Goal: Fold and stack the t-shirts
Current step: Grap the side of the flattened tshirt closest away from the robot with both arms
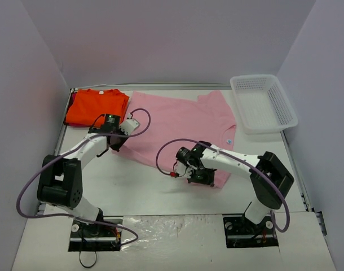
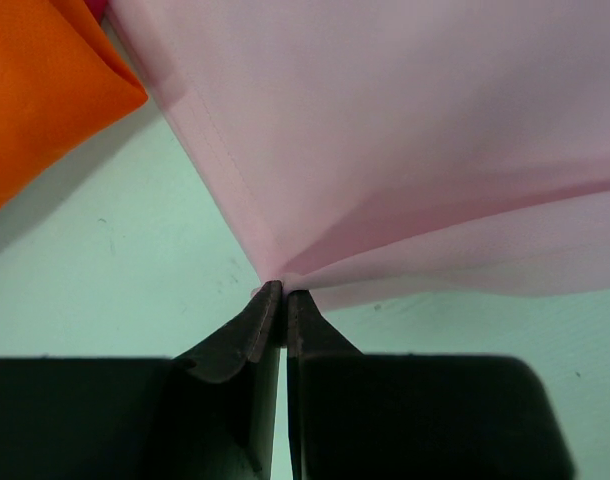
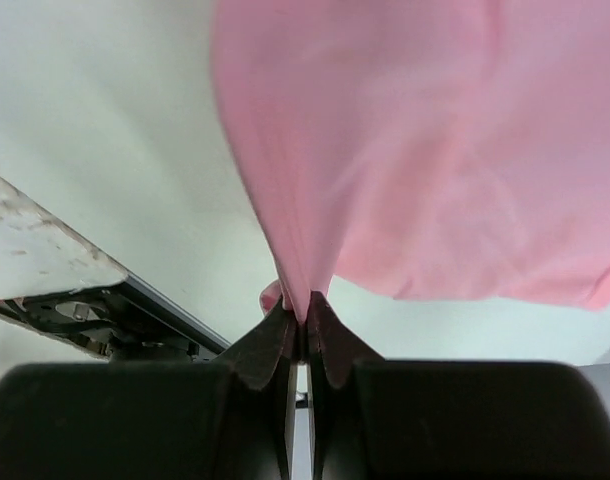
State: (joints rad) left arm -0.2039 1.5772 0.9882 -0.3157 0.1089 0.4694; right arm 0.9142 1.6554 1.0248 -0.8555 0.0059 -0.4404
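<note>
– Any container on the table [image 1: 144,186]?

– One: a white mesh basket [image 1: 254,78] at about 2 o'clock in the overhead view. It is rectangular with flared, perforated walls, and its grid floor shows from wall to wall. Both shirts lie outside it.

– Where are the shirts?

– The pink t-shirt [image 1: 177,121] is spread across the middle of the table, reaching toward 12 and 1 o'clock, with a short sleeve pointing at the basket. The orange t-shirt [image 1: 96,107] sits at 10 o'clock as a compact folded block, just beside the pink one's 9 o'clock edge.

– How does the pink one look?

– Mostly flat, but drawn taut at two corners. The left gripper [image 2: 283,290] has its jaws pressed together on the corner at the shirt's 8 o'clock, with creases fanning out from the pinch. The right gripper [image 3: 303,305] is clamped on the corner at 5 o'clock, where the cloth gathers into a narrow bunch between the black fingertips.

– Materials?

– The shirts are soft, matte, plain cloth, and a stitched hem shows along the pink edge in the left wrist view. The fingers are smooth black wedges – the tabletop is pale and smooth.
</note>
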